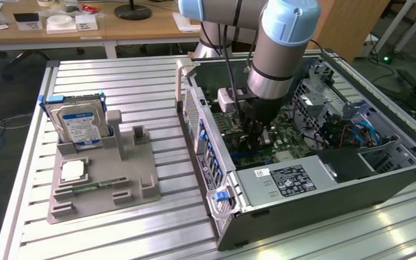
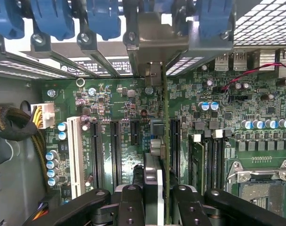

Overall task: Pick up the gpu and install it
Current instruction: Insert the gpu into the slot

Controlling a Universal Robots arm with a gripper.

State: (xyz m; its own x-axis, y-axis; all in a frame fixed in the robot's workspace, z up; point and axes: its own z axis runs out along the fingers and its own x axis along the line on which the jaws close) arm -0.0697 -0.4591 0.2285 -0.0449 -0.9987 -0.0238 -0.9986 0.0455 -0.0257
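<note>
In the wrist view I see the gpu [image 2: 154,176] edge-on, a thin card running away from my gripper [image 2: 158,207] toward its silvery end bracket [image 2: 154,33] at the case's rear slot openings. My fingers [image 2: 131,202] press on both of its sides, so the gripper is shut on it. The card stands upright over the green motherboard [image 2: 115,103], in line with the black expansion slots [image 2: 115,150]. I cannot tell whether its edge touches a slot. In the exterior view my gripper [image 1: 259,127] reaches down inside the open computer case [image 1: 338,179].
Blue slot latches [image 2: 58,19] line the case's rear wall. A cable bundle [image 2: 11,122] and a CPU socket [image 2: 260,188] flank the slots. On the table at the exterior view's left, a grey holder [image 1: 99,184] carries a blue-labelled hard drive [image 1: 82,122].
</note>
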